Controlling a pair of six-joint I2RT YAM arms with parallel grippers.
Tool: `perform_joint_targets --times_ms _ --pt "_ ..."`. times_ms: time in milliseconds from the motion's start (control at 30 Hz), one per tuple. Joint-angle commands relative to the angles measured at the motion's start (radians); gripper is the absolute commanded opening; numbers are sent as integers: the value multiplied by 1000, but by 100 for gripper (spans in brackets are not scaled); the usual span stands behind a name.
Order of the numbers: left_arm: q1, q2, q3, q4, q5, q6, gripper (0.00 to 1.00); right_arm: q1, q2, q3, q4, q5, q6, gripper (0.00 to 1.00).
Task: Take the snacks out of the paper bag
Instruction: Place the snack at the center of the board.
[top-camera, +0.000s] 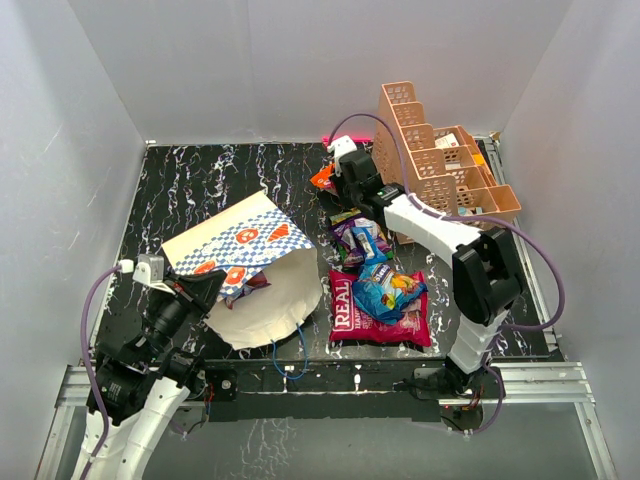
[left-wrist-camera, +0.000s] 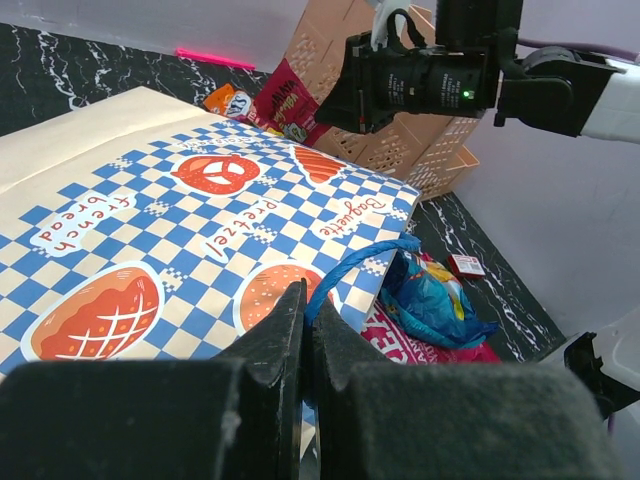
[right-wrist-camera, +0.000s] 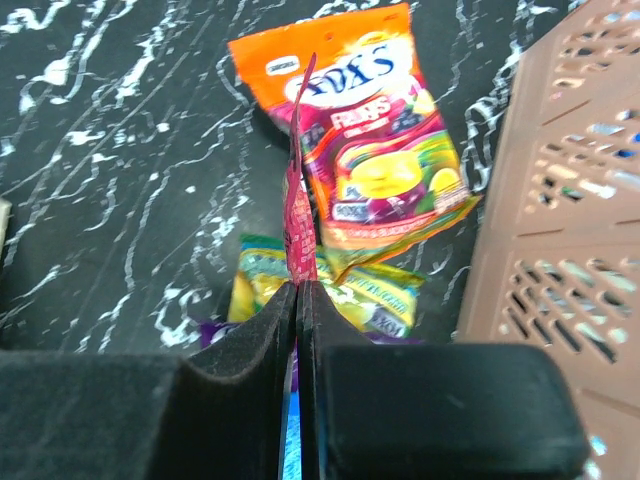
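Black marbled table (top-camera: 200, 180); "REAL" packet (top-camera: 345, 305); "Pretzel" bag (top-camera: 250, 238)

The black marbled table (top-camera: 200, 185) carries the tipped paper bag (top-camera: 250, 240), scattered snacks (top-camera: 390, 290) and an orange lattice rack (top-camera: 440, 165).

The paper bag (left-wrist-camera: 150, 190) reads "Pretzel", "Baguette"; red packet (top-camera: 343, 303) reads "REAL".

Right gripper (right-wrist-camera: 298, 292) pinching red packet (right-wrist-camera: 297, 205) edge-on over orange packet (right-wrist-camera: 365, 115)
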Motion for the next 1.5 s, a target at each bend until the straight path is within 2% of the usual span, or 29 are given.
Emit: perform_joint_targets --times_ms 0,233,367,567,800,867,967,1067,1133,1200,1400,1433,1467 --pt "-4 -17 11 8 8 10 0 0 37 107 30 165 -146 8" --pt "-4 -18 12 7 17 13 0 0 162 191 33 380 -291 8" --pt "-4 -23 12 7 12 12 0 0 236 223 45 391 -310 8" --pt "-4 -29 10 5 6 11 0 3 309 251 0 312 -252 8" --pt "-4 -17 10 8 18 15 0 2 282 219 -20 42 -106 9" --pt "-4 -19 10 8 18 15 0 2 262 217 -19 17 -90 11" --pt "-4 -29 10 5 12 12 0 0 229 238 -52 33 -82 23" --pt "-4 -34 10 5 12 11 0 1 170 225 -101 45 -62 45" --pt "-4 -33 9 8 17 12 0 2 108 177 -117 33 -44 54" --pt "-4 -31 9 8 18 13 0 1 28 112 -119 7 -35 59" --pt "-4 -21 6 15 34 16 0 2 -208 -57 -152 -83 -47 64" --pt "-5 -16 6 17 39 18 0 1 -247 -77 -162 -99 -54 67" --pt "-4 -10 7 17 41 18 0 1 -301 -104 -170 -120 -60 75"
